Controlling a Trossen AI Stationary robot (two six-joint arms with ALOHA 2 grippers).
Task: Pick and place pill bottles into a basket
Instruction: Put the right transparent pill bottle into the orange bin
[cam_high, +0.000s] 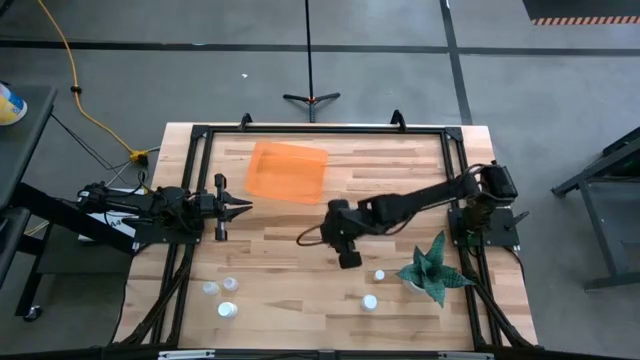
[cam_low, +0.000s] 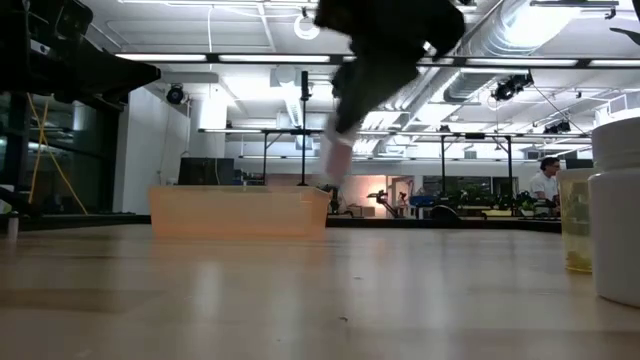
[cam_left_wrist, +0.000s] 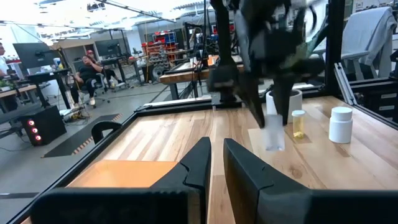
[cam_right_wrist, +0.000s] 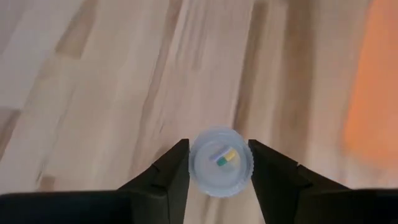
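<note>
My right gripper (cam_high: 347, 257) is over the table's middle, shut on a small translucent pill bottle (cam_right_wrist: 221, 163) with two pills showing inside. The bottle also shows in the low view (cam_low: 336, 160) and the left wrist view (cam_left_wrist: 273, 132). The orange tray (cam_high: 287, 171) rests flat at the far middle of the table. Three bottles stand near the front left (cam_high: 228, 286) and two near the front right (cam_high: 380, 275). My left gripper (cam_high: 240, 208) waits at the table's left side, partly open and empty. My right gripper pinches the bottle's round side wall (cam_right_wrist: 194, 163) between its two fingers, one on each opposite side. The fingers come from above, pointing down. The bottle hangs below the fingertips (cam_low: 334, 165), a little tilted, lifted clear of the table.
A spiky green plant (cam_high: 435, 268) in a white pot stands at the front right, close to two bottles (cam_high: 369, 301). A dark frame (cam_high: 320, 130) runs around the tabletop. Bare wood lies between my right gripper and the tray.
</note>
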